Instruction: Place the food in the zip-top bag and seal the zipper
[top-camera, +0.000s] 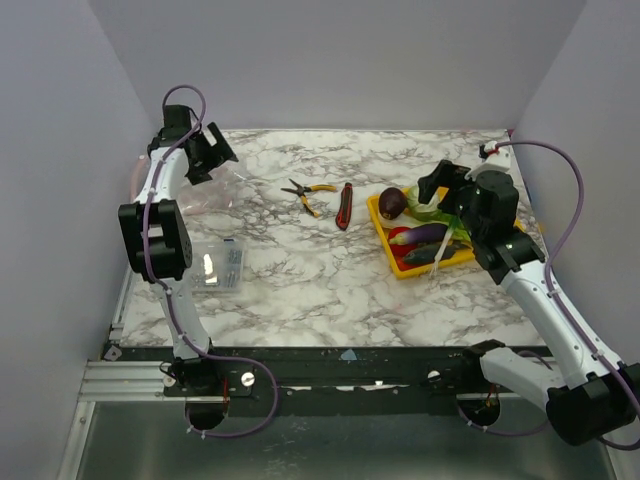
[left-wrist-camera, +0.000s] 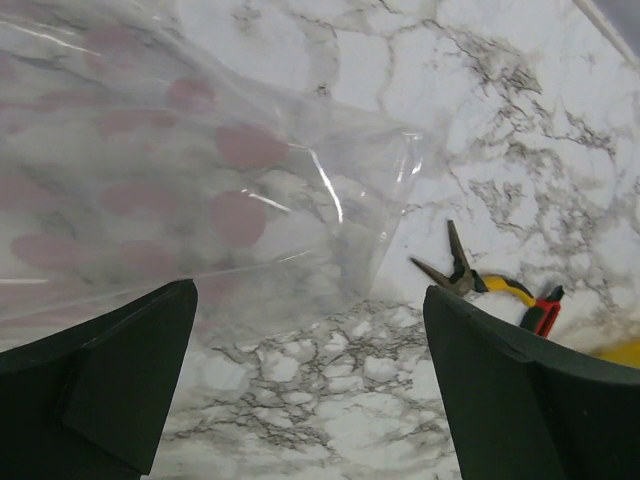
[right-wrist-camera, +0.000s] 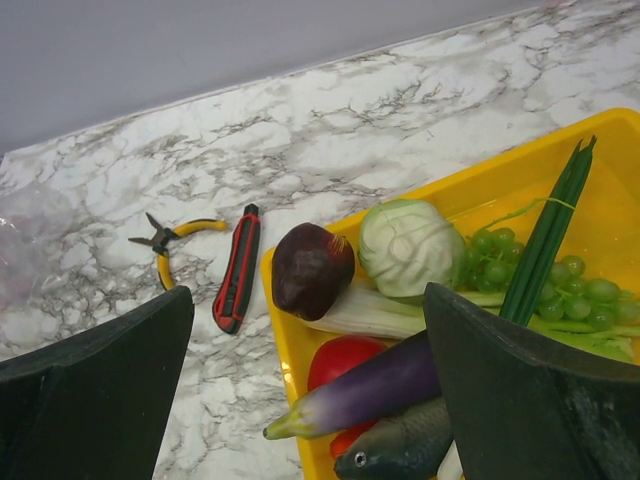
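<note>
The zip-top bag (left-wrist-camera: 200, 170) lies flat on the marble at the back left (top-camera: 218, 188), clear film with faint pink dots; I cannot make out its zipper. My left gripper (left-wrist-camera: 310, 290) hovers open well above the bag's right edge, nothing between its fingers. The food sits in a yellow tray (right-wrist-camera: 275, 330) at the right (top-camera: 385, 240): a maroon round piece (right-wrist-camera: 310, 268), pale green cabbage (right-wrist-camera: 410, 245), purple eggplant (right-wrist-camera: 380, 392), a red piece (right-wrist-camera: 345, 362), a grey fish (right-wrist-camera: 400, 450) and green grapes (right-wrist-camera: 510, 265). My right gripper (right-wrist-camera: 308, 295) hangs open over the tray (top-camera: 440, 185), holding nothing.
Yellow-handled pliers (top-camera: 308, 192) and a red-and-black utility knife (top-camera: 344, 205) lie between the bag and the tray. A rigid clear box (top-camera: 218, 264) stands near the left arm. Grey walls close in the table on three sides.
</note>
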